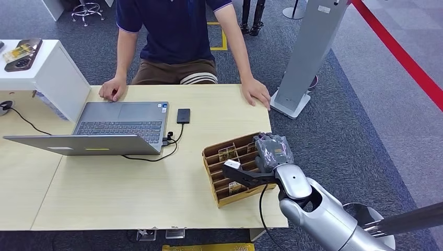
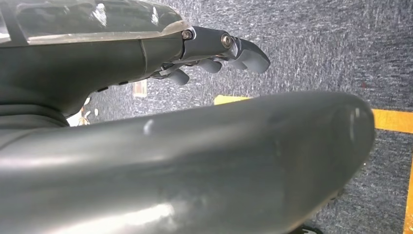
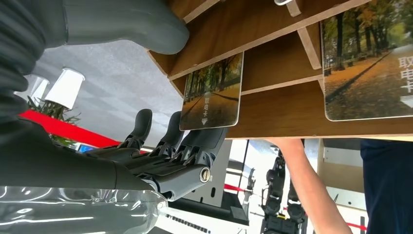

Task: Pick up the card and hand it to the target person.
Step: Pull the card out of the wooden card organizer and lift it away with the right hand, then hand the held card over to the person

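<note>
Wooden slots of a card rack [image 1: 224,180] sit at the table's [image 1: 130,193] 4 o'clock corner, holding a card [image 3: 212,92] printed with autumn trees. Right hand [image 1: 271,151] hovers at the rack's 3 o'clock end, its fingers [image 3: 195,146] curled just beside that card's edge; whether they touch it I cannot tell. Left hand [image 2: 214,53] hangs over carpet, fingers curled around nothing. At 12 o'clock a person [image 1: 177,36] rests both hands on the table beside a laptop [image 1: 112,128].
</note>
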Tool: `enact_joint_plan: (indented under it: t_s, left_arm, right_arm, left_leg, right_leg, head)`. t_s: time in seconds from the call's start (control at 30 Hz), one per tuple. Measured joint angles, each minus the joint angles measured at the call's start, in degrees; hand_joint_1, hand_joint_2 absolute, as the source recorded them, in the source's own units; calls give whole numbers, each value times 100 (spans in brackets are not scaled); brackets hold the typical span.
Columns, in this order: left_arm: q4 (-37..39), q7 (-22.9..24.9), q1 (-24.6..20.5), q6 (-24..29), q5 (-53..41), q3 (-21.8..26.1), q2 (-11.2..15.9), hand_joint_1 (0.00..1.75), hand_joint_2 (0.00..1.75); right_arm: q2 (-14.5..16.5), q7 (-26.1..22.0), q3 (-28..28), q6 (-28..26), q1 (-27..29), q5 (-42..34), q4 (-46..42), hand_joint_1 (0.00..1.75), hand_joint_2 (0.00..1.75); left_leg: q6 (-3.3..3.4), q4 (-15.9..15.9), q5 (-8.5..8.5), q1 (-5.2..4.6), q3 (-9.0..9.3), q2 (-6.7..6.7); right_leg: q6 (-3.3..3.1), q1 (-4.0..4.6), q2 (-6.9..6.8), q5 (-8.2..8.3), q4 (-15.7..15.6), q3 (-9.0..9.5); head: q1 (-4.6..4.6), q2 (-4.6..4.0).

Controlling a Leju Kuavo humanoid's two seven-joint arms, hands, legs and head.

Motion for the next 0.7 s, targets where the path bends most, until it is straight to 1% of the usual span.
enact_joint_plan:
  t_s: [0.2, 0.33, 0.4, 0.43, 0.53, 0.57, 0.6, 0.7]
  left_arm:
    - [0, 0, 0, -1, 0, -2, 0, 0, 0]
    - [0, 0, 0, 0, 0, -2, 0, 0, 0]
    - [0, 0, 0, 3, 1, -2, 0, 0, 0]
    - [0, 0, 0, 8, 2, -2, 0, 0, 0]
    - [0, 0, 0, 24, 11, -2, 0, 0, 0]
    - [0, 0, 0, 27, 16, -2, 0, 0, 0]
    - [0, 0, 0, 29, 21, -2, 0, 0, 0]
    - [0, -6, 0, 32, 35, -2, 0, 0, 0]
  right_arm:
    - [-5, 18, -54, -7, 17, 23, -3, 84, 175]
    - [-18, 22, -84, -7, 20, 30, -17, 98, 175]
    - [-20, 22, -96, -7, 20, 30, -21, 109, 175]
    - [-21, 23, -99, -10, 19, 30, -24, 117, 175]
    - [-21, 25, -102, -81, 16, 29, -31, 155, 175]
    - [-21, 25, -102, -131, 15, 30, -31, 164, 175]
    - [-21, 21, -102, -190, 14, 32, -31, 168, 175]
    - [-21, 1, -102, -332, 14, 40, -33, 169, 175]
  left_leg:
    - [0, 0, 0, 0, 0, 0]
    - [0, 0, 0, 0, -1, 0]
    - [0, 0, 0, 0, -1, 0]
    - [0, 0, 0, 0, -1, 0]
    - [0, 0, 0, 0, -1, 0]
    - [0, 0, 0, 0, -2, 0]
    - [0, 0, 0, 0, -2, 0]
    - [0, 0, 0, 0, -2, 0]
  right_leg:
    - [0, 0, 0, 0, 0, 0]
    - [0, 0, 0, 0, 0, 0]
    - [0, 0, 0, 0, 0, 0]
    - [0, 0, 0, 0, 0, 0]
    - [0, 0, 0, 0, 0, 0]
    - [0, 0, 0, 0, 0, 0]
    - [0, 0, 0, 0, 0, 0]
    - [0, 0, 0, 0, 0, 0]
  head:
    - [-1, 0]
    - [-1, 0]
    - [-1, 0]
    - [-2, 0]
    - [-3, 0]
    - [-2, 0]
    - [-2, 0]
    - [-1, 0]
